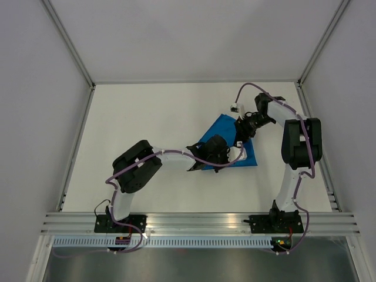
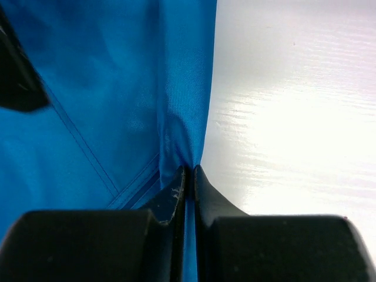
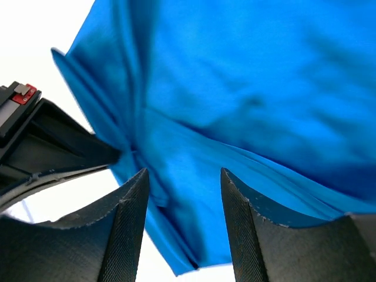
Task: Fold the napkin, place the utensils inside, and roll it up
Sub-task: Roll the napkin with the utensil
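Napkin [image 1: 222, 128] first: we see a bright blue cloth lying on the white table [image 1: 147, 129], right of centre and toward the far side, where the two arms' ends meet. It is folded over itself rather than spread flat, and creases and a hemmed edge show in the wrist views.

The left gripper [image 1: 229, 157] reaches in from the near left to the cloth's near edge. In its own wrist view the left gripper [image 2: 190, 175] has its jaws pressed together with a thin strip of the napkin [image 2: 106, 117] caught between them, so it is clamped on the cloth's edge. Bare table shows just to the right of that edge.

The right gripper [image 1: 241, 138] comes in from the far right and sits over the napkin. In its wrist view the right gripper [image 3: 185, 176] has its two ribbed fingers [image 3: 126, 229] standing well apart and holding nothing, with the napkin [image 3: 247, 88] filling the view beyond them. At the left of that view the black body of the left gripper [image 3: 41, 141] meets a gathered fold of the cloth. We cannot tell whether the right fingers touch the cloth.
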Controlling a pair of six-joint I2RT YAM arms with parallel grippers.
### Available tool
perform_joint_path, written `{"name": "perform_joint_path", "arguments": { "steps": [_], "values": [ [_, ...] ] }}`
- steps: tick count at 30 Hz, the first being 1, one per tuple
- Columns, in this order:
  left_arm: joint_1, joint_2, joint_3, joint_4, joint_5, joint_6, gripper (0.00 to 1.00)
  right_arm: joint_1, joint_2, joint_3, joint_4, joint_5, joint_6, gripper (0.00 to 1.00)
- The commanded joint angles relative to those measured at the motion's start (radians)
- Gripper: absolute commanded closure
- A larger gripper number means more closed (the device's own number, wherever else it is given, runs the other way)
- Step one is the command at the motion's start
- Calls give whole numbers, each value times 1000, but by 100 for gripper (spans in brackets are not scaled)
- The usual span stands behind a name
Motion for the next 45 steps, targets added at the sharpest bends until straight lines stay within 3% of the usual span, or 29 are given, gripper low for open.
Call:
{"name": "perform_joint_path", "arguments": {
  "steps": [1, 7, 13, 17, 21, 28, 36, 42, 45],
  "values": [
    [35, 59, 34, -173, 195, -118, 98, -43, -96, -32, 161, -33, 130, 43],
    [132, 151, 158, -309, 354, -193, 98, -122, -256, -177, 315, -38, 121, 43],
    [206, 260, 251, -394, 551, -275, 98, -123, -521, -475, 518, 11, 5, 42],
    [247, 310, 281, -417, 632, -318, 98, -82, -659, -651, 566, 58, -112, 39],
    [264, 349, 307, -437, 687, -339, 98, 64, -776, -769, 653, 157, -130, 37],
    [270, 398, 358, -482, 727, -351, 98, 312, -774, -885, 790, 370, -126, 35],
    [276, 419, 381, -506, 747, -351, 98, 401, -681, -891, 840, 471, -110, 38],
    [284, 412, 381, -511, 763, -348, 98, 418, -632, -874, 821, 488, -113, 51],
    [292, 399, 381, -512, 767, -347, 97, 418, -610, -856, 781, 482, -120, 62]
  ]
}}
